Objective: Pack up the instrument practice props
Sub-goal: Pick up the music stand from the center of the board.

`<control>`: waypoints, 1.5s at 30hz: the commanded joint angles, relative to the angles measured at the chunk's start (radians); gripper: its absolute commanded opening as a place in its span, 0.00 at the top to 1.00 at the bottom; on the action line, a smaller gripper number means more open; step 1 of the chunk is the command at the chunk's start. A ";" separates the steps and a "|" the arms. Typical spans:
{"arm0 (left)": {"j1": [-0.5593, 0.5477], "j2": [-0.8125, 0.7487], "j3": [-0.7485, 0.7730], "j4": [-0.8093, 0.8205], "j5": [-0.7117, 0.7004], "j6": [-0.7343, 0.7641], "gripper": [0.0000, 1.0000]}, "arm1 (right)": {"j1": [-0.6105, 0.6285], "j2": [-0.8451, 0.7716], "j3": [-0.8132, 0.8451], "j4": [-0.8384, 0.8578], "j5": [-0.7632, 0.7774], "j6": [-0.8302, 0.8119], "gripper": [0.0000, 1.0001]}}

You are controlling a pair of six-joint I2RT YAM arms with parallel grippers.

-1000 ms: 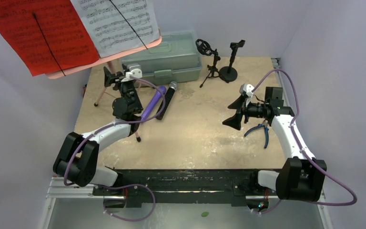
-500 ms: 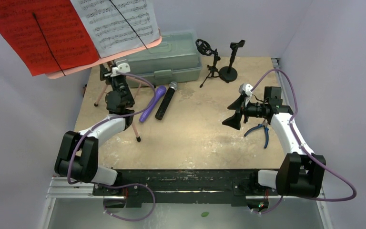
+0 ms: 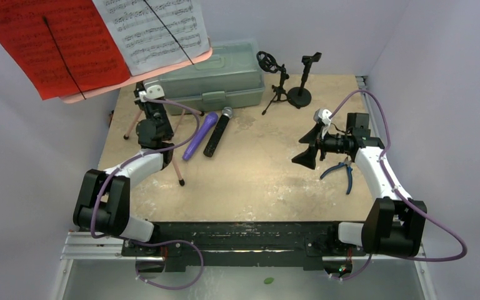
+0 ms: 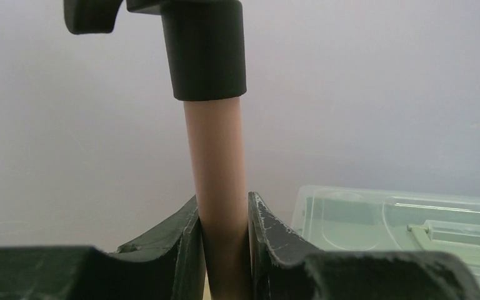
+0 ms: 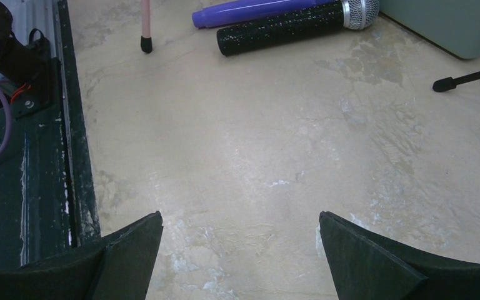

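Top and left edges crop the red page [image 3: 50,44]; the top edge crops the white page [image 3: 156,28], and their notes are too small to read. Both pages cover most of the pink tray [image 3: 181,63] and the left end of the case [image 3: 225,75]. From above, the left hand [image 3: 142,95] hides much of the pole of the tripod [image 3: 179,172]. The right arm [image 3: 375,172] covers part of the pliers [image 3: 349,180]. In the right wrist view the purple microphone [image 5: 256,10] and the leg of a black mount [image 5: 442,84] run out of frame.
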 commanded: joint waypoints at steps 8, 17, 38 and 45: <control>0.026 -0.047 0.036 0.114 0.069 -0.003 1.00 | -0.006 0.010 0.042 0.006 0.004 0.000 0.01; 0.027 -0.089 0.117 0.061 0.032 0.043 1.00 | -0.006 0.009 0.042 0.000 0.003 -0.002 0.01; 0.026 -0.182 0.159 0.061 0.074 0.044 1.00 | -0.007 0.015 0.039 -0.005 0.003 -0.005 0.01; 0.027 -0.193 0.156 0.088 0.025 0.014 1.00 | -0.007 0.019 0.039 -0.012 0.007 -0.011 0.01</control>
